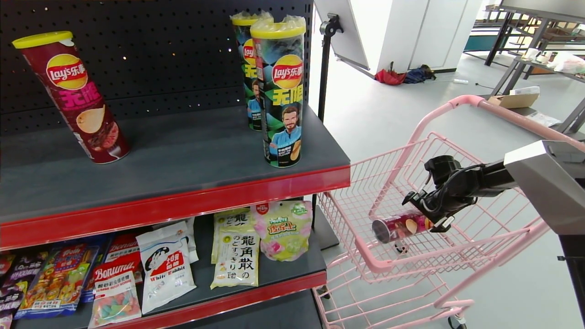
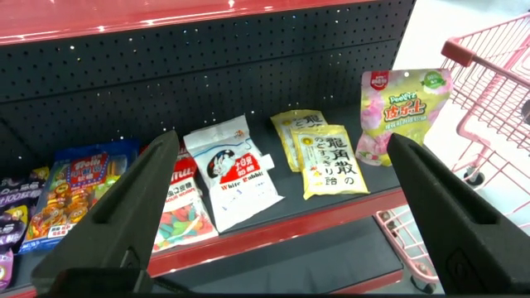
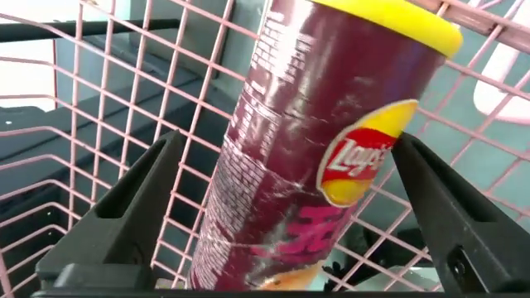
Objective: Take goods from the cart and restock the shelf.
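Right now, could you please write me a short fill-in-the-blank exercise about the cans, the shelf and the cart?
1. The top shelf holds ____ cans in all.
2. The maroon can in the pink cart lies on its ____.
3. The right gripper, set around that can, is ____.
4. That can's lid is coloured ____.
Missing words: three; side; open; yellow.

Maroon chip can [image 1: 402, 227] lies sideways in pink cart [image 1: 464, 100].
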`<state>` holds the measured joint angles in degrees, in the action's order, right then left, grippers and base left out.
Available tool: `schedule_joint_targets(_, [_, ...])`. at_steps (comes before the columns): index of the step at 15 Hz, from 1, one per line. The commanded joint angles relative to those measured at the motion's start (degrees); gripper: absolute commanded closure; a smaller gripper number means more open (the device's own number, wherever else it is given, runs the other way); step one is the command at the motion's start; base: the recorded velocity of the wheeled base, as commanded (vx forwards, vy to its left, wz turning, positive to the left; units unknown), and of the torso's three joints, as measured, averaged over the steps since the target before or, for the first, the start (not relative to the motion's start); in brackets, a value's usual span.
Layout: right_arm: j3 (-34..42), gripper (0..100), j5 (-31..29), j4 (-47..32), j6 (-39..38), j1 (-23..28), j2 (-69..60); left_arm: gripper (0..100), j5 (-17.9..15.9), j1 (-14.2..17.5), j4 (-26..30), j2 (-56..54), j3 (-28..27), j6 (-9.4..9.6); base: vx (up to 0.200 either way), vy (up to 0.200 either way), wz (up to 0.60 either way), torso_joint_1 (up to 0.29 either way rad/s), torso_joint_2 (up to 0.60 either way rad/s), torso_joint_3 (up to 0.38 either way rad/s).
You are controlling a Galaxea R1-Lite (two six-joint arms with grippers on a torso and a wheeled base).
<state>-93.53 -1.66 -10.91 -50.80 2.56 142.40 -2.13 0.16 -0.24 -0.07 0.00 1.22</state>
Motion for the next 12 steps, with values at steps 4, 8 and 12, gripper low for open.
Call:
schedule_joint_targets(4, [-3.86,0,-0.10,-4.65,-0.27,-0.36,1.92,0,-0.06,0.02,-0.02,0.07,0.00,0.54,0.000,0.000,0.00,0.000,0.00,0.000])
schedule_joint_targets(8, [-10.18,0,-0.45,-10.18,-2.64,-0.71,3.41,0,-0.15,0.02,-0.02,0.07,0.00,0.71,0.000,0.000,0.00,0.000,0.00,0.000])
schedule_joint_targets(12, [-8.78,0,-0.98,-10.18,-3.25,-1.86,3.59,0,-0.06,0.02,-0.02,0.07,0.00,0.71,0.000,0.000,0.00,0.000,0.00,0.000])
